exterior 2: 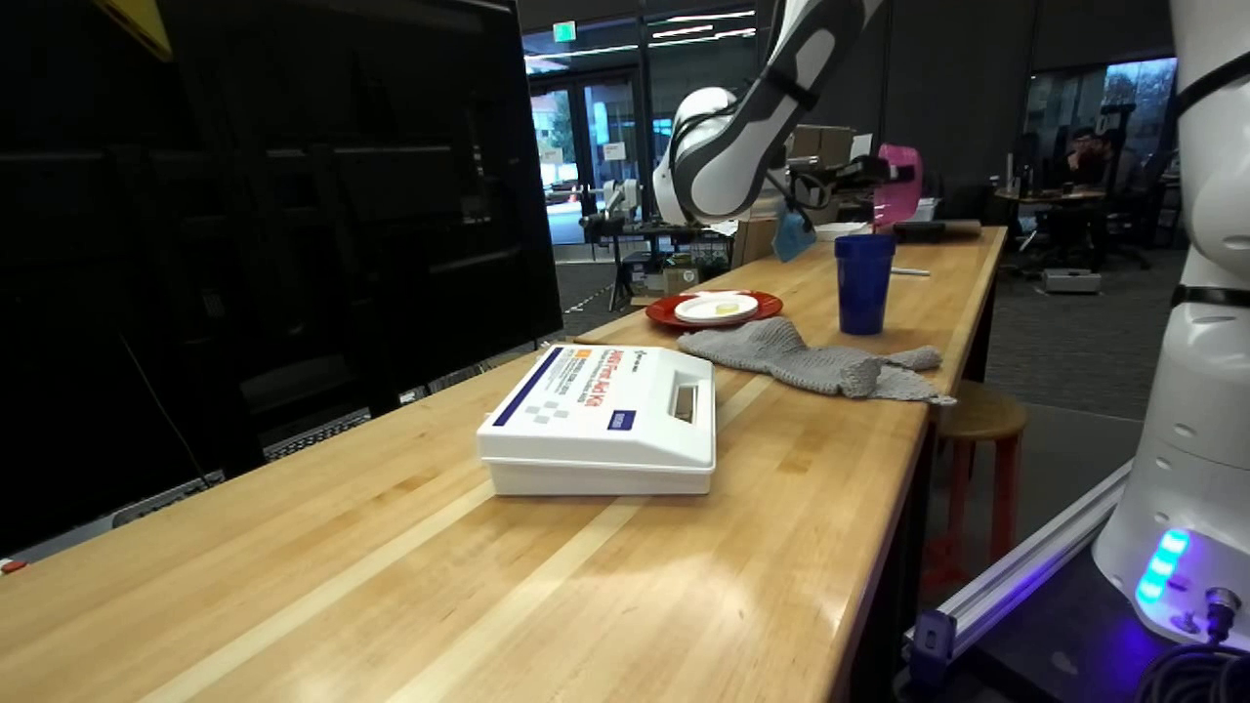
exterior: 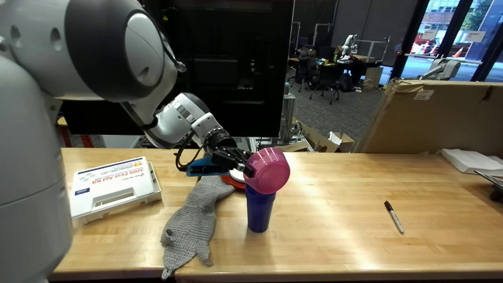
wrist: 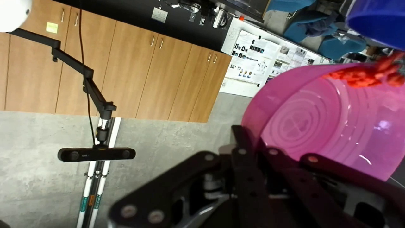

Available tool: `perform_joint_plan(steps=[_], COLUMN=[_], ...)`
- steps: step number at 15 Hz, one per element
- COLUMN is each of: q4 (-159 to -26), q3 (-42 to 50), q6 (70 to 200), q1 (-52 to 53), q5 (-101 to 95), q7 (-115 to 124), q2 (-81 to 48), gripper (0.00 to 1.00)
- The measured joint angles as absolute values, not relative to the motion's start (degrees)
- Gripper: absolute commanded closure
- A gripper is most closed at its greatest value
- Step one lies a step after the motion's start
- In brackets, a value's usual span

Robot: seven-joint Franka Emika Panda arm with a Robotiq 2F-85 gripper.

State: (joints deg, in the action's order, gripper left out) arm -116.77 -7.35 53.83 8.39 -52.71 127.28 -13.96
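My gripper (exterior: 247,168) is shut on the wall of a translucent pink bowl (exterior: 271,169), near its rim. One finger is outside the bowl and one inside, as the wrist view shows. The bowl (exterior 2: 899,186) is tipped on its side above a blue cup (exterior 2: 863,285), which stands upright on the table. In the wrist view I look into the bowl (wrist: 300,117). A blurred orange-red clump (wrist: 360,76) is at its rim, on the side towards the cup (wrist: 379,23). How much is inside the cup is hidden.
A grey knitted cloth (exterior: 192,220) lies beside the cup, with a red plate (exterior 2: 771,305) bearing a white plate (exterior 2: 695,310) behind it. A white first aid kit (exterior: 114,188) sits near the arm. A marker (exterior: 394,217) lies on the wooden table (exterior: 330,232). A large dark screen (exterior: 228,70) stands behind.
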Motion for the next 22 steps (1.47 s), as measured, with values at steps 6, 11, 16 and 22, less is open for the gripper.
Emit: perform_joint_plan(steps=[6, 11, 16, 22], q4=[-116.85, -117.22, -117.64, -118.14], q3=[-7.36, -7.38, -7.45, -7.5], q6=[53.13, 51.6, 50.84, 50.34], q1=[8.4, 8.4, 8.4, 8.4], q5=[-52.72, -54.11, -55.49, -55.64], q7=[125.24, 122.25, 120.44, 117.91], q2=[-14.13, -14.18, -14.2, -14.23], gripper=[0.99, 0.99, 0.99, 0.99])
